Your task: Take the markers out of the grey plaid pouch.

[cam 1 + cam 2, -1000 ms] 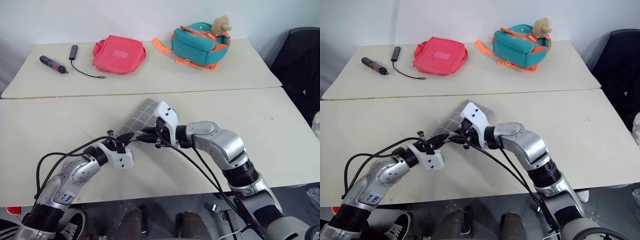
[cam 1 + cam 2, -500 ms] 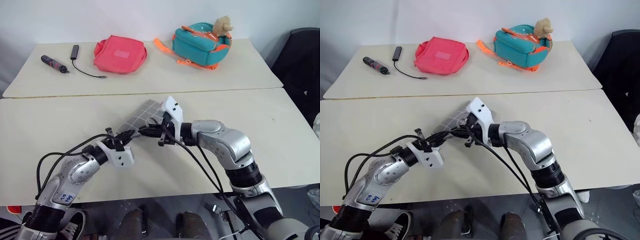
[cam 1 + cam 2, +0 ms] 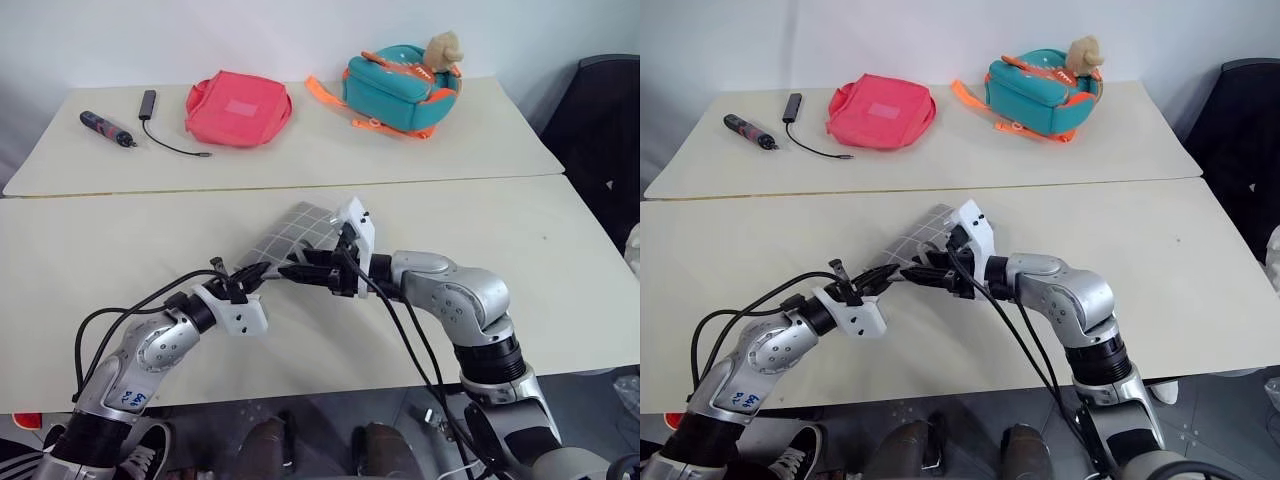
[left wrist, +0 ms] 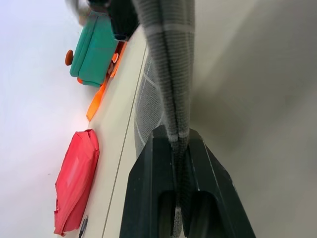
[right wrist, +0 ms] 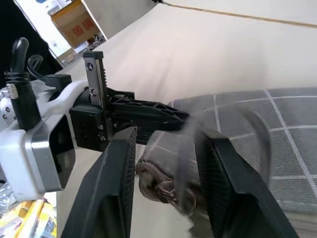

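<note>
1. Though the two pale cream tables (image 3: 480,250) carry several things, the work is over the back-middle part of the closer one, where the flat grey plaid fabric pouch (image 3: 295,232) is lifted at its near end between both arms, its far end low toward the tabletop.
2. Well apart on the far table sit a teal-and-orange backpack (image 3: 400,88), a pink-red soft pouch (image 3: 238,107), a dark maroon tool and a small dark grey hub with a thin cable (image 3: 105,127); none of them is involved.
3. The left gripper (image 4: 177,163) is clamped tight on an edge of the grey pouch, the fabric pinched between its black fingers.
4. The right gripper (image 5: 168,173) has its fingers parted, standing on either side of the pouch's near end where the zip and a small ring show; I cannot tell whether they press on the cloth.
5. What could go wrong: the pouch hangs from one thin pinch, so a tug from the right could pull it free and drop it. If the right fingers close on fabric and not on the zip pull or mouth, the pouch could stay shut or twist.
6. Hard to make out: the markers, presumably inside, and whether the mouth is open at all. The zip end in the right wrist view is blurred.
</note>
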`<move>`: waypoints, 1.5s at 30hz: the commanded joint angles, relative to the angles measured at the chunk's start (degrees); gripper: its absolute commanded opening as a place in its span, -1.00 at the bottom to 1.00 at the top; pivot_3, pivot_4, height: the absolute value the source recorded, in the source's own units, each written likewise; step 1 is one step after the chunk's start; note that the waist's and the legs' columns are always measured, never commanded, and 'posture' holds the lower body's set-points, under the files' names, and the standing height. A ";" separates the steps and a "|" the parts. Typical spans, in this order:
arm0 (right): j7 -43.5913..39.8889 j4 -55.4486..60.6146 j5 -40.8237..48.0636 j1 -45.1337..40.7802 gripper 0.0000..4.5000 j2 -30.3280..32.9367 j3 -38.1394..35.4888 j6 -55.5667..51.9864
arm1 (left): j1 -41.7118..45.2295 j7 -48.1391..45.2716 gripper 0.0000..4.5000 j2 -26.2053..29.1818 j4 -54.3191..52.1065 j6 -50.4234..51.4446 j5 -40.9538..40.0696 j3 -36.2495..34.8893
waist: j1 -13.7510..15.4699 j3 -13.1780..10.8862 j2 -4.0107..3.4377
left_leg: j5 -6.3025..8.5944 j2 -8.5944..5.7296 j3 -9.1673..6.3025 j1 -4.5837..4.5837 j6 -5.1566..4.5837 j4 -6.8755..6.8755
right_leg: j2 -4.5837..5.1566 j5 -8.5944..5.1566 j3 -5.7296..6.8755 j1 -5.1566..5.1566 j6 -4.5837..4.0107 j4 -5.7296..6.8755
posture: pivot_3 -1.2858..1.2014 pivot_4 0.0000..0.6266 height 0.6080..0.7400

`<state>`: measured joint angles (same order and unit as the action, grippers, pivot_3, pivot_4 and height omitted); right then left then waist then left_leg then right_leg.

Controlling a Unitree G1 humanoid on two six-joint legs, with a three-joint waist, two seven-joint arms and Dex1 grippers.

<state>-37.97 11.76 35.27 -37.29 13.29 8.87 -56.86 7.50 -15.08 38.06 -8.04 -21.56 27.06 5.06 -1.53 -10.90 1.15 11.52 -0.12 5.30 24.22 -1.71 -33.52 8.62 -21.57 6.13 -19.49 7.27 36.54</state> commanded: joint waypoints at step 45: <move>7.85 4.92 10.27 0.88 -0.98 -3.59 -11.85 0.71 | -4.28 -13.26 -1.00 -5.52 -5.21 5.70 -31.63 -6.50 | -0.10 0.01 0.02 | 0.02 0.06 0.01 0.00 -0.02 -0.01 | 0.02 0.01 -0.05 0.00 -0.01 -0.02 | 0.03 -0.52 1.00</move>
<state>-30.86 14.05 44.07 -35.80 10.27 -1.67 -57.26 3.48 -27.30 32.17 -10.52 -14.46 -2.36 0.00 -1.63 -10.89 1.17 11.53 -0.06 5.31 24.23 -1.73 -33.54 8.63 -21.57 6.10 -19.48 7.26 36.52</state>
